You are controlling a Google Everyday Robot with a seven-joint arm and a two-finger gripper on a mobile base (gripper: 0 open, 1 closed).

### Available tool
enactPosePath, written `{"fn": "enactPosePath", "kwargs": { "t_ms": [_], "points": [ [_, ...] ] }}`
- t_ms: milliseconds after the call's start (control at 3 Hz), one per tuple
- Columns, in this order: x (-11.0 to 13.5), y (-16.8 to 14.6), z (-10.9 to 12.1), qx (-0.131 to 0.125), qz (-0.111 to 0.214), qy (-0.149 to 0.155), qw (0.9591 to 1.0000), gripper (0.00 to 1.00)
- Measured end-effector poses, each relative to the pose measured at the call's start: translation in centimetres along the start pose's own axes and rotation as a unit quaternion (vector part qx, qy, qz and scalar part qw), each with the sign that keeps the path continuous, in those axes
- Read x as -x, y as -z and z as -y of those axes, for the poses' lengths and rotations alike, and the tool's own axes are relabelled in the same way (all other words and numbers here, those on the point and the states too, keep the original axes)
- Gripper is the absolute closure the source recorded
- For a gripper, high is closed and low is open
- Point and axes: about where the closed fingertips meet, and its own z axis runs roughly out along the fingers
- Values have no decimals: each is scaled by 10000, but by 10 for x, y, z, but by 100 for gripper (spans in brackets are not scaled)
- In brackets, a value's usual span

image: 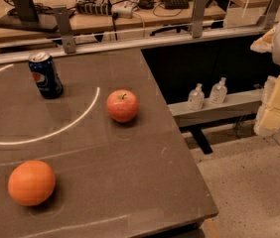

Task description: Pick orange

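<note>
The orange [31, 182] is round and bright orange. It rests on the dark tabletop [130, 182] near the front left. A smaller reddish apple [122, 105] with a stem dimple sits farther back, near the table's middle. My gripper [275, 103] shows as white and pale yellow parts at the right edge of the camera view. It is off the table, above the floor, far to the right of the orange and holds nothing that I can see.
A blue Pepsi can [45, 75] stands upright at the back left. A metal rail [130, 41] runs along the table's far edge. The table's right edge drops to the floor. Two small clear bottles [207, 94] stand on a low ledge beyond.
</note>
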Motion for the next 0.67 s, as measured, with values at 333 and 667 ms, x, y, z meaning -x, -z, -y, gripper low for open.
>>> {"fn": "enactPosePath", "kwargs": {
  "t_ms": [333, 667],
  "points": [
    [1, 2, -2, -3, 30, 15, 10000, 0],
    [20, 36, -32, -37, 583, 294, 9979, 0]
  ]
}}
